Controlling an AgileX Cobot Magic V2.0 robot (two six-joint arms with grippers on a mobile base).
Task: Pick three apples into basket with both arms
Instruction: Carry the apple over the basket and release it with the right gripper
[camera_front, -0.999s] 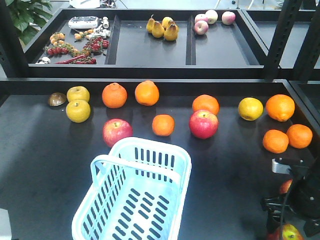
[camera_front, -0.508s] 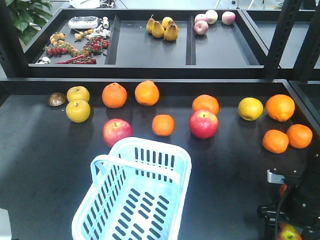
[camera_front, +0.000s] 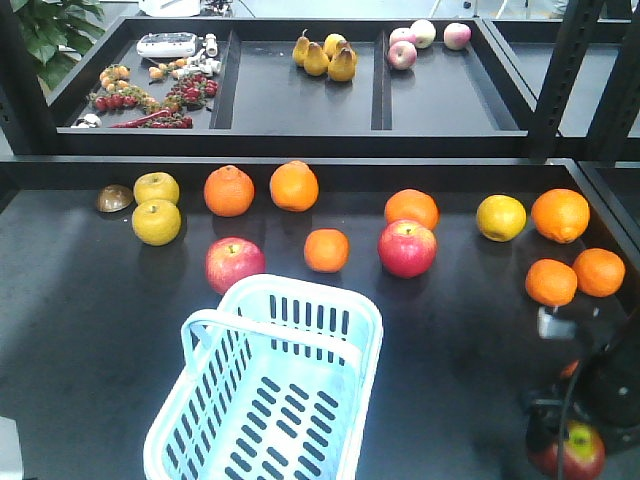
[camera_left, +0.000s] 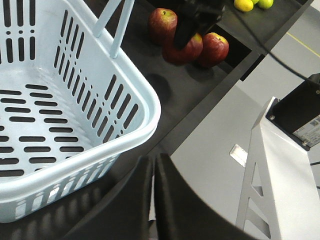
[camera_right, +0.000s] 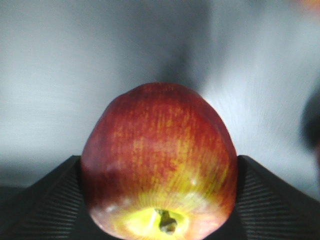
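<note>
Clamping a maroon apple (camera_right: 159, 150) between its fingers, the right gripper (camera_right: 159, 205) sits at the front view's lower right, well apart from the blue basket (camera_front: 300, 292). Beside it lie two more apples (camera_left: 162, 22); the left gripper (camera_left: 152, 200) is closed on nothing.

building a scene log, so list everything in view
basket: one, pale blue, empty, table front centre
dark red apples: three, front right table edge
brighter red apples: two, behind basket
oranges: seven, orange, across table
yellow fruit: three, two left, one right
pears: about four, yellow-brown, back shelf middle
pink apples: four, back shelf right
small produce: many, mixed, back shelf left
left gripper: black, shut, beside basket
right gripper: black, shut on one dark red apple
</note>
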